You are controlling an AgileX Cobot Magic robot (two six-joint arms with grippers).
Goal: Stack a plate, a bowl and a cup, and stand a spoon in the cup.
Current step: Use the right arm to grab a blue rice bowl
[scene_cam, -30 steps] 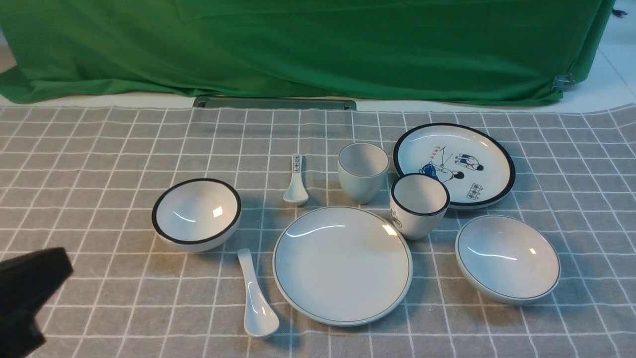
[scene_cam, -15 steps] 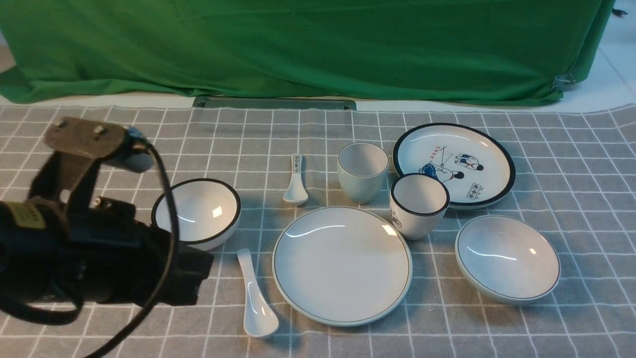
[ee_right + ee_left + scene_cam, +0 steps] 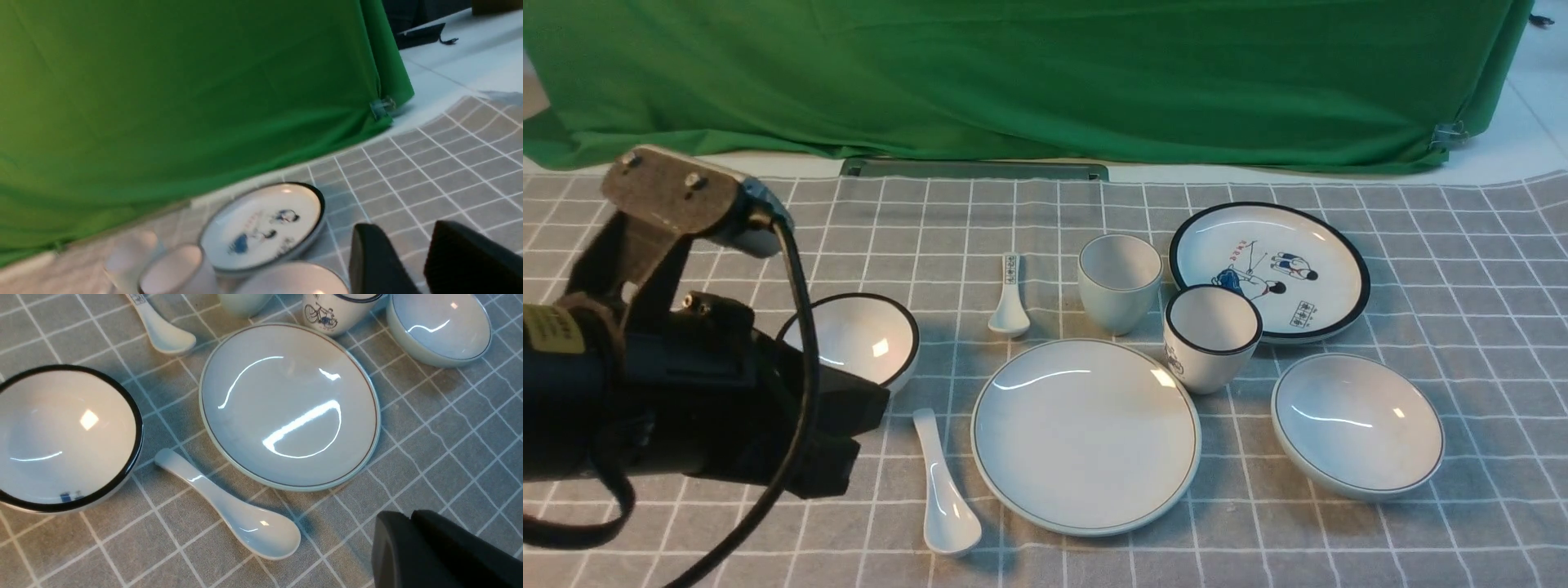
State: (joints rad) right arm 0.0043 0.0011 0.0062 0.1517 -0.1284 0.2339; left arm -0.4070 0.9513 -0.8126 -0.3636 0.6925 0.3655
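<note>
The left arm (image 3: 645,384) reaches in low from the left side of the front view, dark and bulky, angled forward and inward, with the left gripper (image 3: 410,516) pressed closed. The right gripper (image 3: 402,245) shows only in its wrist view, jaws parted.

**Bright, even light; right wrist view blurred**

You get bright, diffuse overhead light in the front view, and the tableware there is sharp. The plate (image 3: 1085,437) carries thin curved streaks of glare, which become a broad bright arc in the left wrist view. Soft, short shadows hug the crockery around the plate, most clearly at the spoon (image 3: 945,490) just left of it. Your right wrist view is smeared: the cartoon plate (image 3: 263,226) and green backdrop (image 3: 184,102) lack crisp edges.
</note>
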